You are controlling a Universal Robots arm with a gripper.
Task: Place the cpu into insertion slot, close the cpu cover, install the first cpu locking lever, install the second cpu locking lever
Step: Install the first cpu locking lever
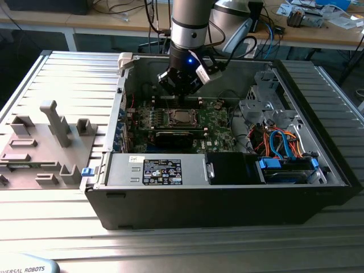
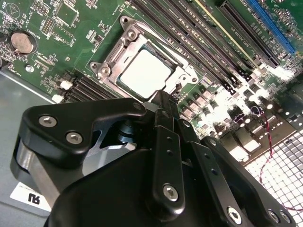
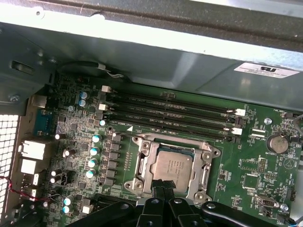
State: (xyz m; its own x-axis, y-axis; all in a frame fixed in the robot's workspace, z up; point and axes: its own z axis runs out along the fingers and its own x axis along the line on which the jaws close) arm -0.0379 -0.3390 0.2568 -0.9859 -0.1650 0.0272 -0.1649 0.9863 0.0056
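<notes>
The cpu (image 3: 173, 166) (image 2: 144, 73) (image 1: 183, 118) lies flat in the insertion slot (image 3: 211, 152) on the green board, its silver top facing up. The cpu cover (image 3: 150, 165) (image 2: 113, 59) lies flat around the chip as a silvery frame. My gripper (image 3: 163, 197) (image 2: 163, 100) (image 1: 182, 85) hangs just above the socket's edge, its two black fingers pressed together with nothing between them. In the first wrist view the fingertips overlap the frame's near rim. I cannot make out how the locking levers stand.
Long black memory slots (image 3: 170, 113) run beside the socket. The open computer case (image 1: 227, 199) walls the board in, with a drive cage (image 1: 264, 105) and coloured cables at the exterior view's right. A grey fixture (image 1: 51, 142) stands outside at the exterior view's left.
</notes>
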